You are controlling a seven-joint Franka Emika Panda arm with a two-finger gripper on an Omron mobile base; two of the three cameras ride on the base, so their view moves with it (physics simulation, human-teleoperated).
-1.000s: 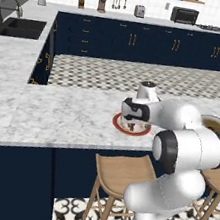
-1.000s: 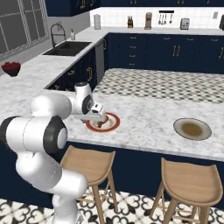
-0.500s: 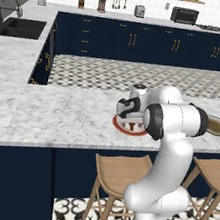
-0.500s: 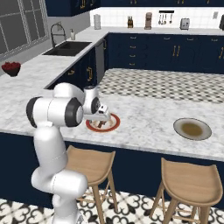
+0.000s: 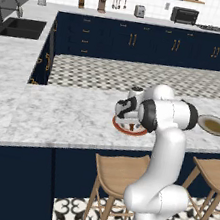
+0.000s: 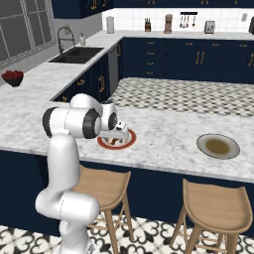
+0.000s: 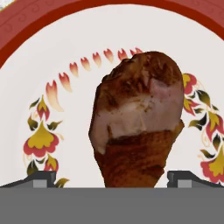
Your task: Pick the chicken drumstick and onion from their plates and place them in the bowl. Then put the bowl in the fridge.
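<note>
Change since earlier frames: arm folded further upright over the red-rimmed plate [image 5: 129,129]; upper links drew in above the base, and the gripper [image 5: 126,116] came lower onto the plate. Plates and counter kept their places.
Gripper position: directly over the red-rimmed plate, near the front edge of the marble counter [image 5: 55,118], in both base views [image 6: 117,137].
Gripper state: jaws parted wide; the two dark fingertips [image 7: 41,179] stood at either side of the drumstick's lower part, each apart from it. Nothing was gripped.
Chicken drumstick [image 7: 138,118]: lay on the white centre of the red-rimmed plate [image 7: 52,57], between the fingertips and reaching ahead of them, fat end farthest from the hand. The bone tip was hidden at the bottom of the hand view.
Drumstick in base views: mostly hidden under the hand; a brown patch showed on the plate [image 6: 115,142].
Grey-olive plate [image 5: 215,125]: on the same counter, well apart from the gripper, toward the counter's right end [image 6: 217,146].
Onion: could not be made out on that plate.
Stools [image 6: 217,208]: two wooden stools stood below the counter's front edge.
</note>
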